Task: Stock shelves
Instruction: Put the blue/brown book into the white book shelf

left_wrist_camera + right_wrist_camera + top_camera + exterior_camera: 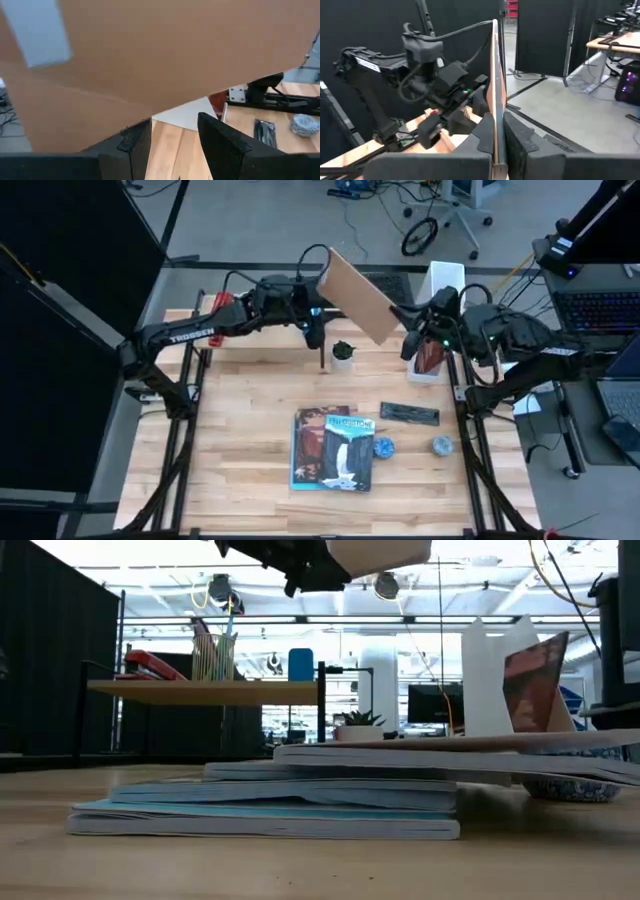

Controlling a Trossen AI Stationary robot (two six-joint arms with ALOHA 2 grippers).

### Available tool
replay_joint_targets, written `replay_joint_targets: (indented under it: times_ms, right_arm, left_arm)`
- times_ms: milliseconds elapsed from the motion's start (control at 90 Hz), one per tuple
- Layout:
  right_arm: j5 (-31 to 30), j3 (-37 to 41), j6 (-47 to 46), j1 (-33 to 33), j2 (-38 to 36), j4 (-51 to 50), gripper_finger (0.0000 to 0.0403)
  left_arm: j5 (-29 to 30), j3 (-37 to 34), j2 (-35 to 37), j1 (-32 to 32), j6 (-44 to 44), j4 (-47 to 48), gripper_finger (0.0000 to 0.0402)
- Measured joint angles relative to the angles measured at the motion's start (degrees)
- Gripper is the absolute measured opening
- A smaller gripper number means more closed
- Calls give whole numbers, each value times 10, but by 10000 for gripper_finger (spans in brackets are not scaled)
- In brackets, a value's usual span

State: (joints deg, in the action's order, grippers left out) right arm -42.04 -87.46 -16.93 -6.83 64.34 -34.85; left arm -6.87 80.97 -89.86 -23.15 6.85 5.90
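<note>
both arms meet at the far edge of the table over a tilted brown board (pixel 358 295): the right gripper (pixel 497 131) pinches its edge between closed fingers, while the left gripper (pixel 173 139) sits under the board with its fingers parted and nothing between them. the light-wood plank shelf (pixel 205 691) stands at the far side beneath the left arm, carrying a red stapler (pixel 153 665) and a pen cup (pixel 213 655), with the white file holder (pixel 438 283) to its right holding a reddish book (pixel 535 678). a stack of books (pixel 333 449) lies mid-table near a small potted plant (pixel 343 355).

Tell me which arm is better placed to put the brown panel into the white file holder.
Right, probably: the right gripper is shut on the brown panel, close beside the white file holder. The left gripper is open under it.
</note>
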Motion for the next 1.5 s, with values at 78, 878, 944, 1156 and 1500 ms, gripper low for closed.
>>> replay_joint_targets:
  times_ms: [78, 878, 944, 1156, 1500]
  right_arm:
    - [0, 0, -2, -7, 0, 0, 0]
    - [-31, -1, -65, -22, 7, -9, 0]
    - [-31, -1, -84, -24, 9, -30, 1]
    - [19, -1, -119, -24, 19, -71, 2]
    - [56, 1, -138, -14, 49, -116, 4]
  left_arm:
    - [0, 0, 0, -4, -1, -10, 148]
    - [70, 6, 0, 18, 17, -79, 147]
    - [71, 14, 1, 15, 17, -81, 147]
    - [75, 36, 5, 12, 14, -88, 147]
    - [59, 45, 6, 12, 9, -93, 147]
